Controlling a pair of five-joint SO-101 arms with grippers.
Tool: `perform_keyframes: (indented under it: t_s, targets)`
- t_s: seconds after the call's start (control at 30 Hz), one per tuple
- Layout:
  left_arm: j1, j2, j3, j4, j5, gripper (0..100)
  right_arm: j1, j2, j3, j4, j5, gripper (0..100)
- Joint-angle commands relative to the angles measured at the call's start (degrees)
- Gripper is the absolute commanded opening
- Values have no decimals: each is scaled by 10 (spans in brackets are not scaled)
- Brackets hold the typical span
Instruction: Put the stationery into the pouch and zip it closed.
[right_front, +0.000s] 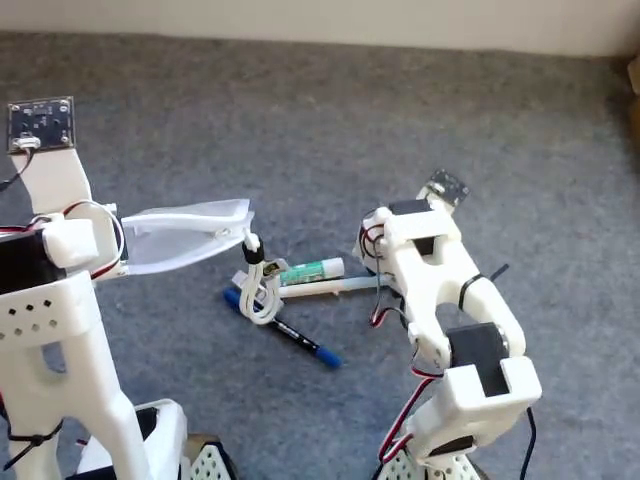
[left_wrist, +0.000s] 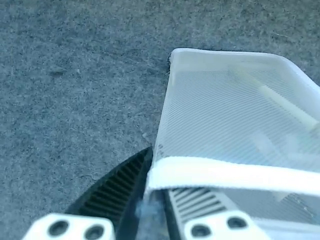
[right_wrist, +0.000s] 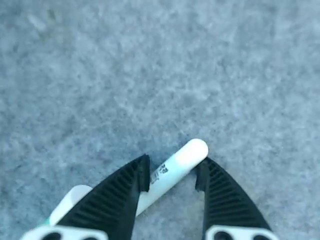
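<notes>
**Pouch held raised at one edge, stationery lying on the bench**

The white mesh pouch (right_front: 190, 235) is hanging in the air above the grey bench (right_front: 320, 120), well to one side of the high view. The left tool (left_wrist: 150, 200) is gripping it by its white hemmed edge, the two dark ribbed fingers (left_wrist: 117, 187) pressed together on the fabric. A white cord loop (right_front: 262, 292) is dangling from the pouch's far corner and reaching down to the stationery.

Three items are lying on the bench just beside and below that corner. A white stick with a green label (right_front: 312, 269) is resting alongside a long pale pen (right_front: 330, 287), the two nearly parallel and close together. A blue pen (right_front: 285, 332) is lying at an angle nearer the arms' bases, passing under the cord loop.

The right tool (right_wrist: 172, 165) is sitting low over the bench at the rounded end of the pale pen. Its jaws are standing apart, one on each side of the pen, not clamped on it.
</notes>
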Motion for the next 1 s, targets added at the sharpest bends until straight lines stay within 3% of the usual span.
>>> perform_keyframes:
  t_s: [0.0, 0.1, 0.37, 0.53, 0.8, 0.97]
  targets:
    - [-9, 1, -3, -1, 4, 6, 7, 11, -7, -9, -4, 87]
    - [-9, 1, -3, -1, 4, 6, 15, 10, -7, -9, -3, 0]
    - [-9, 1, -3, -1, 4, 6, 15, -23, -39, 63, -2, 11]
    - [-8, 1, -3, -1, 4, 6, 14, -105, -54, 115, 46, 5]
    - [-8, 1, -3, -1, 4, 6, 9, -242, -51, 118, 55, 5]
    - [-8, 1, -3, -1, 4, 6, -23, -336, -49, 131, 130, 5]
